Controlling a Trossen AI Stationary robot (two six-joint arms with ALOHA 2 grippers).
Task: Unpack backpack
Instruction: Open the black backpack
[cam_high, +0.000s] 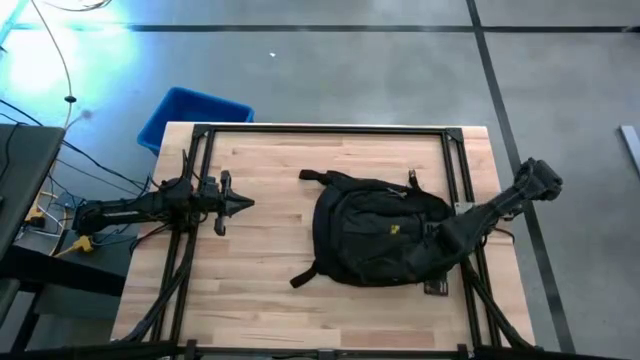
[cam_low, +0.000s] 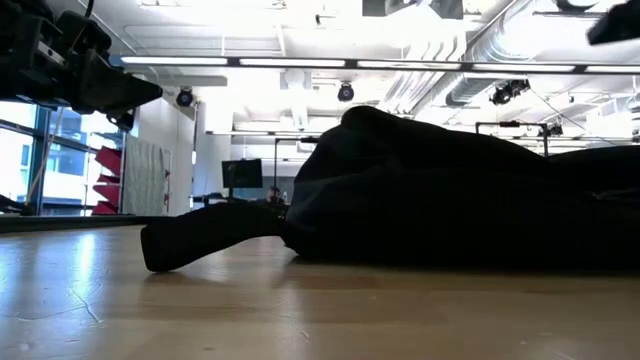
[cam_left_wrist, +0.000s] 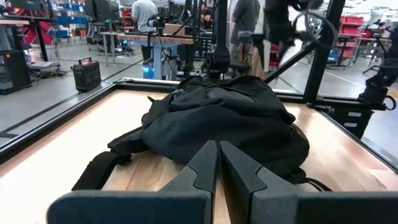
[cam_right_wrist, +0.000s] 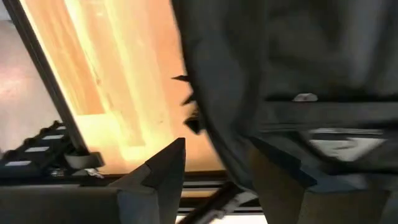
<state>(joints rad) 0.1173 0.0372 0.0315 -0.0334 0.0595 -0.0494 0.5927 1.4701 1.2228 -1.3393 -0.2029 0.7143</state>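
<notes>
The backpack (cam_high: 375, 235) lies flat on the tabletop (cam_high: 270, 300), toward the right side. It looks zipped up. Nothing from inside it lies on the wood, so I think the unpacking has hardly begun. Opening the bag and taking everything out is all left to do.

The right end effector (cam_high: 438, 238) is down at the right edge of the bag. In the right wrist view its fingers (cam_right_wrist: 165, 171) stand apart, with dark cloth of the bag right between and around them. They do not pinch the cloth yet and hold nothing.

The left end effector (cam_high: 236, 204) hangs over the bare wood on the left, well apart from the bag. Its fingers (cam_left_wrist: 205, 165) are pressed tight together and hold nothing.

What is inside the bag is hidden. A blue bin (cam_high: 190, 115) stands off the far left corner of the tabletop. I cannot see anything in it from here.

People stand in the room far behind.
</notes>
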